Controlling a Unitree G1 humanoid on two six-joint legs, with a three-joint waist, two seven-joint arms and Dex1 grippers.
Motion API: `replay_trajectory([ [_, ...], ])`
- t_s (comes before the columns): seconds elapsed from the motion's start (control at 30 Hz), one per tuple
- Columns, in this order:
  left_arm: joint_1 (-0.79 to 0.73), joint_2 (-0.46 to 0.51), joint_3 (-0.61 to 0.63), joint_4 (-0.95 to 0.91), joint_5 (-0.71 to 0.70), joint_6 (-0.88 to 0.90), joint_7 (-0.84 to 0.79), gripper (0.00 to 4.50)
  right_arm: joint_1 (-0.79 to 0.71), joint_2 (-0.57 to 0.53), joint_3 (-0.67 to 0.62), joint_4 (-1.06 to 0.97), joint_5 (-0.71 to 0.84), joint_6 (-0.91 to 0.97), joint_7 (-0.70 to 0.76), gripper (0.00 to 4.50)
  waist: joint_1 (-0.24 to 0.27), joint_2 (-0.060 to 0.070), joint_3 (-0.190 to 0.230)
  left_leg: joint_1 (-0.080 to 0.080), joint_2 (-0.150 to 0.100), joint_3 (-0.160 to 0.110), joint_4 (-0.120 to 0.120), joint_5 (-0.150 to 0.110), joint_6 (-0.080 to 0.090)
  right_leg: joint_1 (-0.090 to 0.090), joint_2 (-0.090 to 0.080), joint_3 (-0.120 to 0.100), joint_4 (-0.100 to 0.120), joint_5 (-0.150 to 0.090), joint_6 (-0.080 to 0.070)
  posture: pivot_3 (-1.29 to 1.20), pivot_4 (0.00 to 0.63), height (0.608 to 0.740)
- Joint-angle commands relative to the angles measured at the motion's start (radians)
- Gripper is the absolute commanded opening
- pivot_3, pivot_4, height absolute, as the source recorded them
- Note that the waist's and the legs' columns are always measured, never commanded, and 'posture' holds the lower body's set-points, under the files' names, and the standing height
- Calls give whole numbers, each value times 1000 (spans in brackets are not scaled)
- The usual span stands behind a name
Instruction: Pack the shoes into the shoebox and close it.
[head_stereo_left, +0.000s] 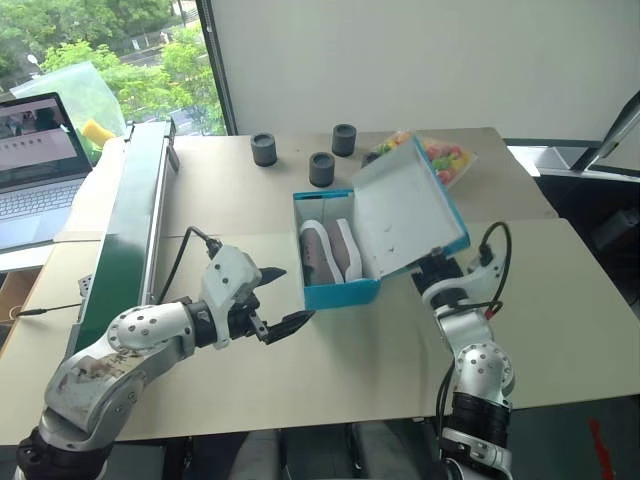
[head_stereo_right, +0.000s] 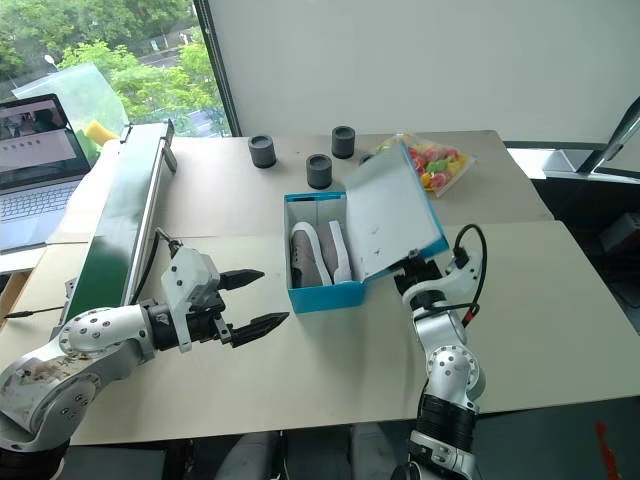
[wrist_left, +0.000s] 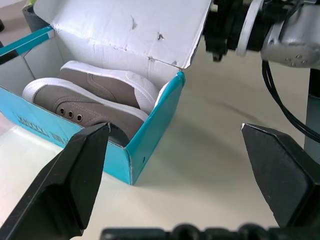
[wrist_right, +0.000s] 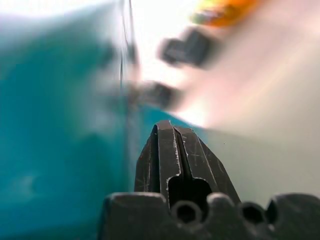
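So here's your scene: the shoebox (head_stereo_left: 340, 292) sits on the tan table (head_stereo_left: 560, 300) out in front of you, bright blue outside and white inside, with both shoes (head_stereo_left: 322, 250) already lying in it side by side, the left one's toe away from you. The lid (head_stereo_left: 400, 210) isn't down yet; it stands tilted up on the box's right side, leaning away from the opening at a slant.

Your left gripper (head_stereo_left: 280, 300) hovers just short of the box's near left corner, fingers spread wide and grasping nothing (from its wrist camera you look straight between the two black fingers (wrist_left: 65, 185) at the box's corner and the grey shoes inside).

Your right gripper (wrist_right: 175, 150) is clenched tight with nothing between the fingers, and it's tucked right behind the raised lid, up against the blue outer face. Whether it actually touches the cardboard, I can't tell.

Behind the box stand three dark cylinders (head_stereo_left: 321, 168), with a bag of coloured sweets (head_stereo_left: 445, 158) off to the right. A long green conveyor (head_stereo_left: 130, 230) runs along the left, and a laptop (head_stereo_left: 35, 160) sits beyond it.
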Motion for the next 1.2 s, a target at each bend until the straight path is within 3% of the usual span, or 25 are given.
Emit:
replay_trajectory([
  [0.03,-7,-2,28,-25,-10,-1,20,4500,-89,-127,70,-149,120,87,123,63,1,0,0,0,0,0,0,0,0,0,0,0,0,0,0,0,150,740],
  [0.2,6,-9,47,-48,-23,12,53,4500,-203,-372,315,-221,16,229,300,63,-5,0,0,1,1,0,0,0,0,0,1,0,0,-1,0,0,150,740],
  [0.33,32,-13,54,-71,-34,16,76,4500,-325,-491,528,-123,-213,207,393,63,-5,0,0,1,0,0,0,0,0,0,1,0,0,-1,1,0,150,740],
  [0.47,49,-34,51,-92,-39,19,111,4500,-506,-390,652,256,-436,23,465,63,-6,0,0,1,0,1,1,0,0,0,1,0,0,-1,0,0,150,740],
  [0.73,79,-36,63,-128,-50,30,149,4500,-747,-199,625,773,-608,-206,521,63,2,0,0,-3,-1,0,0,-1,-1,-3,-1,0,0,1,0,0,150,740],
  [1.03,80,-41,72,-138,-57,40,179,4500,-807,-125,700,1208,-883,-446,522,63,1,0,0,-1,0,-1,0,-2,-3,-2,-1,-1,0,2,0,0,150,740],
  [1.2,86,-38,82,-143,-60,41,192,4500,-796,-118,690,1305,-946,-498,536,63,3,0,0,-1,0,-1,0,-2,-3,-2,-1,-1,1,2,-1,0,150,740],
])
